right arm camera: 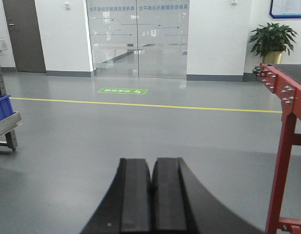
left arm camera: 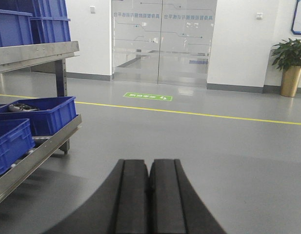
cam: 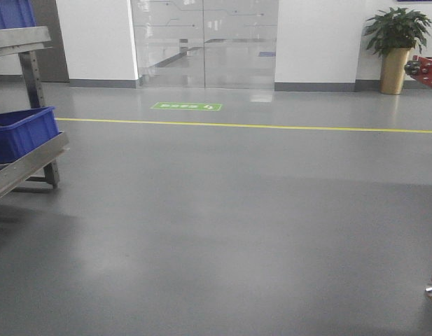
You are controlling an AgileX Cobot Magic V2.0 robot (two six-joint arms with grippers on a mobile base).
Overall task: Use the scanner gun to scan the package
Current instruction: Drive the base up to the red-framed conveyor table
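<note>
Neither the package nor the scanner gun shows in any view. My left gripper (left arm camera: 149,163) points out over the grey floor, its two black fingers pressed together with nothing between them. My right gripper (right arm camera: 153,161) is likewise shut and empty, aimed at the glass doors across the room. Neither gripper appears in the front view.
A metal rack (left arm camera: 40,148) with blue bins (left arm camera: 43,114) stands at the left; the same rack (cam: 26,164) shows in the front view. A red-framed table (right arm camera: 284,97) stands at the right. A yellow floor line (cam: 244,126), glass doors (cam: 205,42) and a potted plant (cam: 396,42) lie ahead.
</note>
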